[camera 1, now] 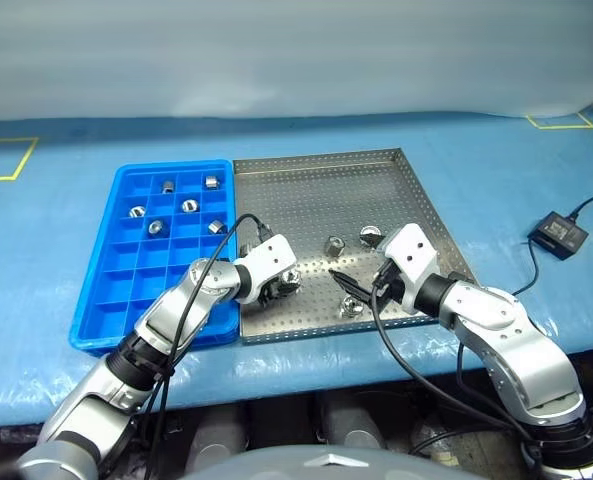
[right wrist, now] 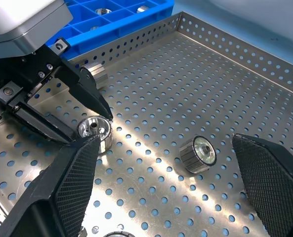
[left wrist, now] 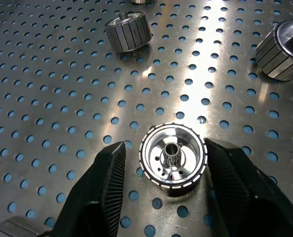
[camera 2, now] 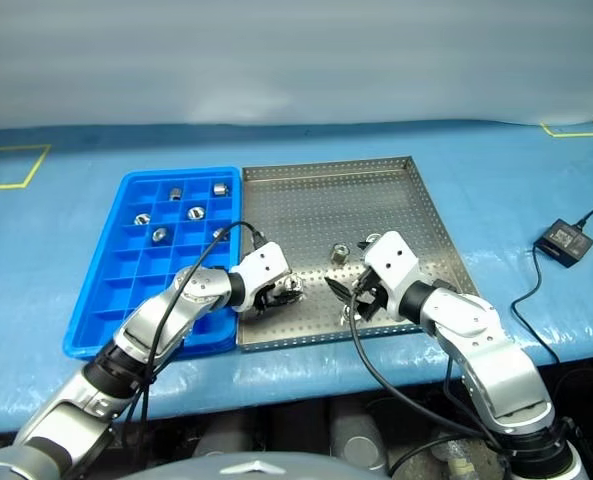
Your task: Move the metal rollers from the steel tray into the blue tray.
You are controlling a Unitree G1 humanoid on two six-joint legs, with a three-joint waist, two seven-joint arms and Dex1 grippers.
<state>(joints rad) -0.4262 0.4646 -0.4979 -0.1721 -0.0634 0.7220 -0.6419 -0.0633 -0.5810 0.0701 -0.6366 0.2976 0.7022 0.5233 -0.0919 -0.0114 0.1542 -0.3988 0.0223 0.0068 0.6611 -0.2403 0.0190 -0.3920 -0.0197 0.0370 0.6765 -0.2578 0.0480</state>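
Note:
The steel tray (camera 1: 316, 180) lies on the table with the blue tray (camera 1: 96, 315) against its left side. Several metal rollers sit in the blue tray's far compartments (camera 1: 189, 206). My left gripper (left wrist: 165, 144) is low over the steel tray's near left part, open, its fingers (left wrist: 109, 187) astride an upright metal roller (left wrist: 172, 158), with a narrow gap on one side. Other rollers lie nearby (left wrist: 129, 30) (camera 1: 334, 245) (camera 1: 371, 236). My right gripper (right wrist: 166, 140) hovers open and wide above the tray's near middle, facing the left gripper, with one roller (right wrist: 198, 154) lying below it.
A small black box (camera 1: 559, 235) with a cable lies on the blue table cover to the right of the steel tray. Yellow tape marks (camera 1: 6, 160) show at the far left and far right. The table's front edge runs under both arms, well behind the wrists.

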